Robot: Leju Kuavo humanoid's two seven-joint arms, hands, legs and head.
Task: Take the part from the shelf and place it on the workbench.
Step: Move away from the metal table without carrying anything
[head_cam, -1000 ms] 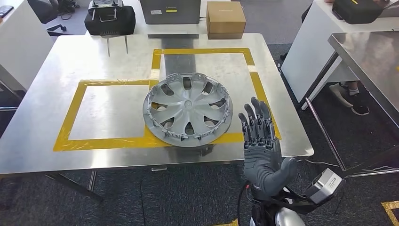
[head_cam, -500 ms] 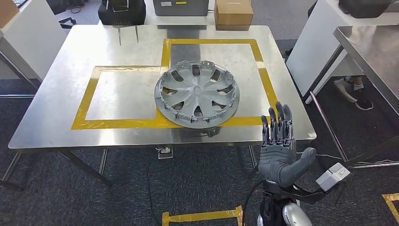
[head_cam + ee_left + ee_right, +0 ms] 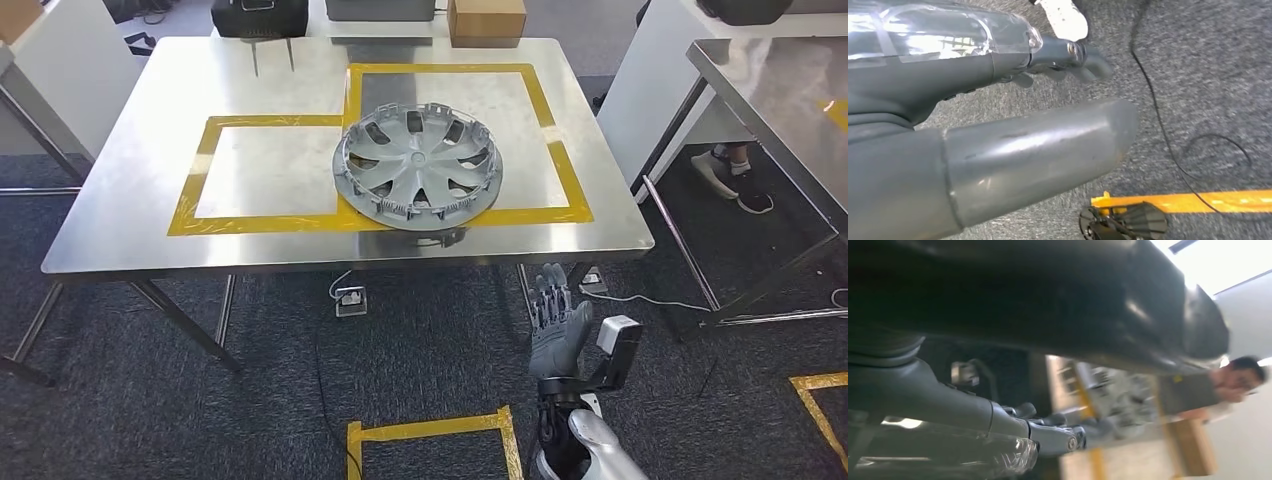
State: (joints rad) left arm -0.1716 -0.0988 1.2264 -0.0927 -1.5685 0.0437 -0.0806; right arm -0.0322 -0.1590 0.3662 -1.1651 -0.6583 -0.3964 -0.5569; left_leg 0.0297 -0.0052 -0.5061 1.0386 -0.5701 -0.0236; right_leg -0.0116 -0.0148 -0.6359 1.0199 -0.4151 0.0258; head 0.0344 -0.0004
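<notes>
A silver wheel hubcap (image 3: 420,165) lies flat on the steel workbench (image 3: 130,200), straddling the yellow tape line between two taped rectangles. My right hand (image 3: 557,320) hangs in front of the bench's front edge, below the tabletop, fingers straight and apart, holding nothing and well clear of the hubcap. In the right wrist view its dark fingers (image 3: 1058,432) point toward the blurred bench. In the left wrist view my left hand (image 3: 1048,100) hangs over the carpet, its fingers (image 3: 1068,50) loosely extended with nothing in them.
A cardboard box (image 3: 486,17) and a black case (image 3: 258,15) stand beyond the bench's far edge. A second steel table (image 3: 790,100) is at the right, with a person's feet (image 3: 735,180) beside it. Yellow tape (image 3: 430,432) marks the carpet near me.
The camera has backed away from the bench, so the whole scene looks farther off. My right hand has dropped from over the bench's front right corner to below its edge. The hubcap stays put.
</notes>
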